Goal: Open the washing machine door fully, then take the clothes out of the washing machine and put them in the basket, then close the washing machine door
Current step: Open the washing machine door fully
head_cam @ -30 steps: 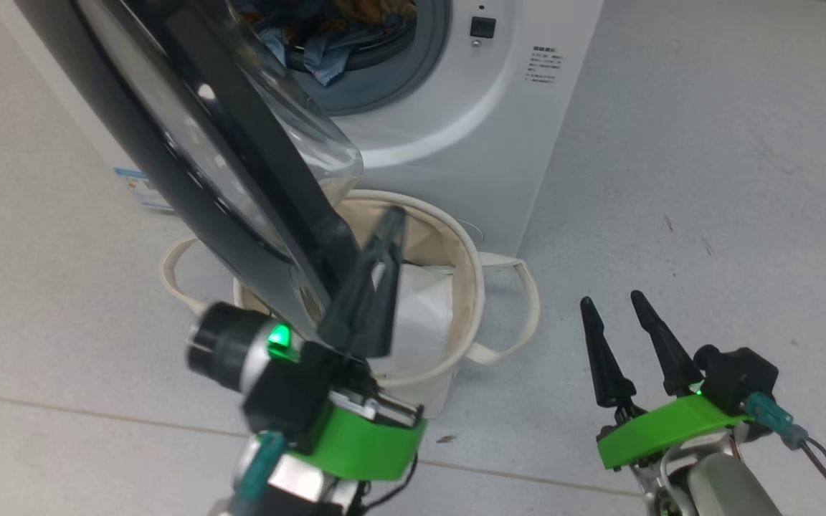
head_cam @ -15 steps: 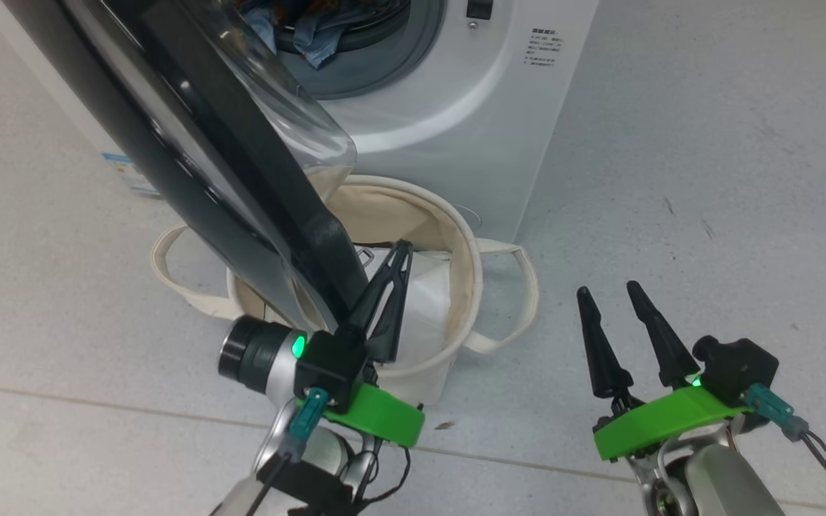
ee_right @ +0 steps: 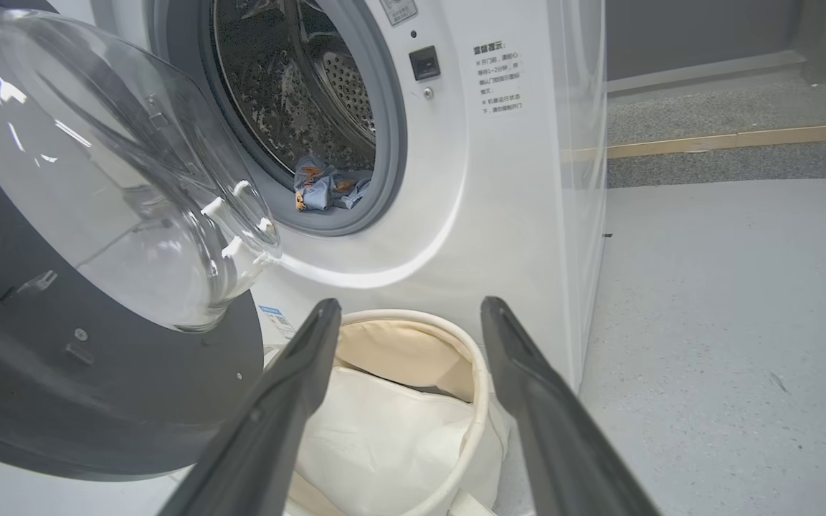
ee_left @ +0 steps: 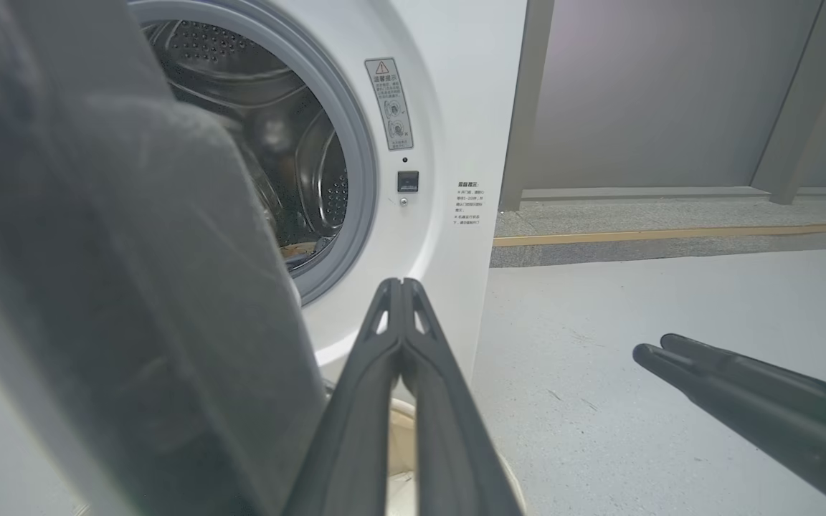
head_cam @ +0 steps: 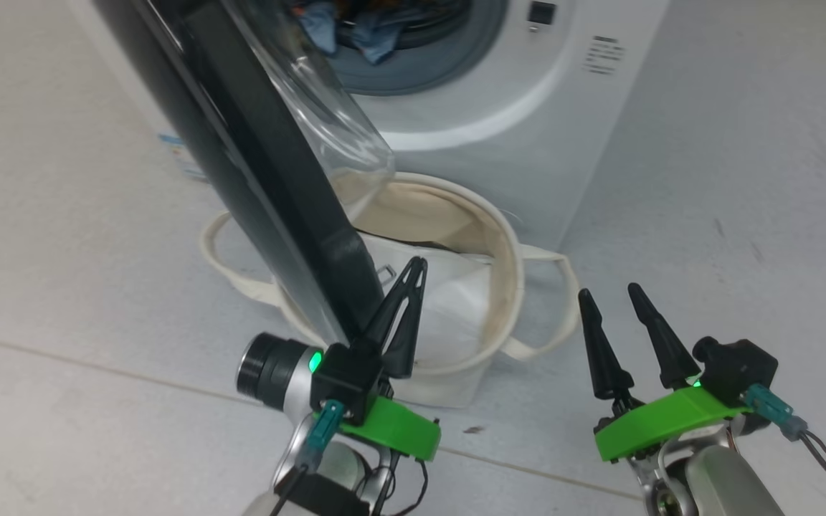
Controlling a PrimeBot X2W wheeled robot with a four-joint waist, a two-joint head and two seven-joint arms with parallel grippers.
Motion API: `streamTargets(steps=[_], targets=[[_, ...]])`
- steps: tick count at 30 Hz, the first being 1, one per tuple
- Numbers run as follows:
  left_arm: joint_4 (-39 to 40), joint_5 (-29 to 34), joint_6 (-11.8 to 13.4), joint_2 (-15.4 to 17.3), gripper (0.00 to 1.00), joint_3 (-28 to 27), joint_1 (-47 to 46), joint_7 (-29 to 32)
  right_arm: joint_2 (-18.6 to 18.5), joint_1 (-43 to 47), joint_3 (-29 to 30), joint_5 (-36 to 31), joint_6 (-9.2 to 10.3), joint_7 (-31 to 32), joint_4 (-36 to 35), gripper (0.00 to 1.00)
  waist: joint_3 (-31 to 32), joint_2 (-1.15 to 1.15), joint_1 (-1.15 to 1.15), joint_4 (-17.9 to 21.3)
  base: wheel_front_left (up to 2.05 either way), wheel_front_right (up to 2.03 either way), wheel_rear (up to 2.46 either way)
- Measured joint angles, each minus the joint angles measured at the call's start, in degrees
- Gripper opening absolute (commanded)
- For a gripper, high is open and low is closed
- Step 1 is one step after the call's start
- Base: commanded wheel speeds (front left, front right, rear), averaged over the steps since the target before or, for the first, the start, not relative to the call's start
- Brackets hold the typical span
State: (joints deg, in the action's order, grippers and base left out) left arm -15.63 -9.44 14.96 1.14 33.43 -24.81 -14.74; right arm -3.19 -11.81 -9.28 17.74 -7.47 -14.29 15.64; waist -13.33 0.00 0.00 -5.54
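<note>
In the head view, the washing machine door (head_cam: pixel 255 158) slants from upper left to centre, swung out but, I judge, not fully. Its rim is glossy, hard black and its glass a clear bulge. The left gripper (head_cam: pixel 419 266), fingers pressed into one narrow blade, stands just beside the door's lower edge, probably to nudge it wider; whether it touches I cannot tell. At lower right the right gripper (head_cam: pixel 608 292) is spread and empty, clear of the door's swing. The basket (head_cam: pixel 510 251), soft cream canvas, sits against the washing machine (head_cam: pixel 499 143), handy for unloading.

In the left wrist view, the door is a grey blur at left, beside the perforated steel drum (ee_left: pixel 277 143).

In the right wrist view, the clothes (ee_right: pixel 323 188), crumpled blue with orange print, lie on the drum's grey lip, upper centre.
</note>
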Motion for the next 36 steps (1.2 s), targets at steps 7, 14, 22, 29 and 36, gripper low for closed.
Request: streamTargets(steps=[7,14,22,29,36], targets=[[1.11,-0.22,0.99,0.3,0.0,-2.18,3.16,-0.09,0.0,0.05,-0.08,-0.4,0.0,0.0,0.92,1.0,0.79,0.0,0.0,-4.43,0.0,0.0,0.0],[2.79,-0.87,2.08,0.35,0.0,-6.38,7.61,-0.08,0.0,0.39,-0.82,-0.59,0.0,0.0,1.45,1.0,2.42,0.0,0.0,-9.6,0.0,0.0,0.0],[4.1,-2.03,4.22,3.33,0.0,-15.74,8.6,0.0,0.0,0.92,-1.07,-0.67,0.0,0.0,2.03,1.0,3.81,0.0,0.0,-12.5,0.0,0.0,0.0],[5.06,-2.94,5.02,4.2,0.0,-22.63,9.46,0.0,0.0,1.29,-0.94,-1.12,0.0,0.0,2.13,1.0,2.79,0.0,0.0,-12.07,0.0,0.0,0.0],[5.06,-4.69,5.0,5.19,0.0,-29.65,9.25,0.0,0.0,1.15,-0.31,-1.76,0.0,0.0,2.15,1.0,0.94,0.0,0.0,-10.85,0.0,0.0,0.0]])
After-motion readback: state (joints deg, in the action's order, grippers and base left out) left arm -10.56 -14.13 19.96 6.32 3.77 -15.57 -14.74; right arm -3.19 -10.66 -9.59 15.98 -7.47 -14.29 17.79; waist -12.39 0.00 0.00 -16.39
